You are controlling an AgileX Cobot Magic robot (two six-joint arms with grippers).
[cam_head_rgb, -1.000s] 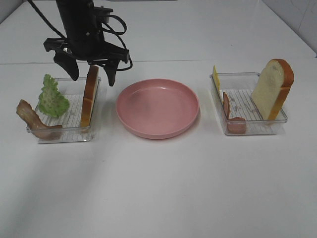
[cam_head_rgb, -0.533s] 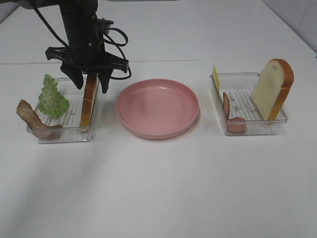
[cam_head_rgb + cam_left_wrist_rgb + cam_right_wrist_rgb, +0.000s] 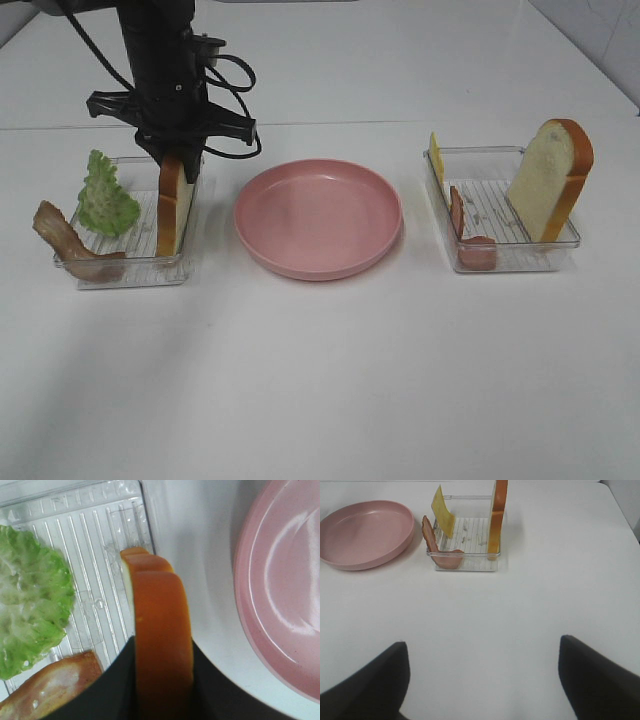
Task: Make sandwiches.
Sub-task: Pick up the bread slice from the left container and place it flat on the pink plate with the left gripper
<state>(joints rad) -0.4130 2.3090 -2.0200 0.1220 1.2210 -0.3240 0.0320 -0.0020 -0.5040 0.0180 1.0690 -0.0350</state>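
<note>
Nearest, over the front of the table (image 3: 320, 390), the right gripper (image 3: 481, 642) hangs with its jaws spread wide, holding nothing. The high camera does not show it.

Further back, two clear trays flank the pink plate (image 3: 318, 218), which has no food on it yet.

In the left tray (image 3: 128, 281), a bacon strip (image 3: 65, 240) hangs over the near-left corner. The lettuce leaf (image 3: 107, 195) stands behind it on the left side. The left bread slice (image 3: 172, 205) stands on edge along the tray's right side. The left gripper (image 3: 172, 158) reaches down from above and is clamped on the slice's upper end, one finger against each flat face.

In the right tray (image 3: 515, 266), a second bacon strip (image 3: 472, 245) lies at the near-left. The right bread slice (image 3: 548, 180) leans at the right side. The cheese square (image 3: 436, 158) stands at the far-left corner.

Assessment: the held slice appears to be a stiff, light toy that should keep its shape under the clamp. Its smooth crust could slip or swing. Hold across the broad faces near the top, as now, not on the rounded crust edge.
</note>
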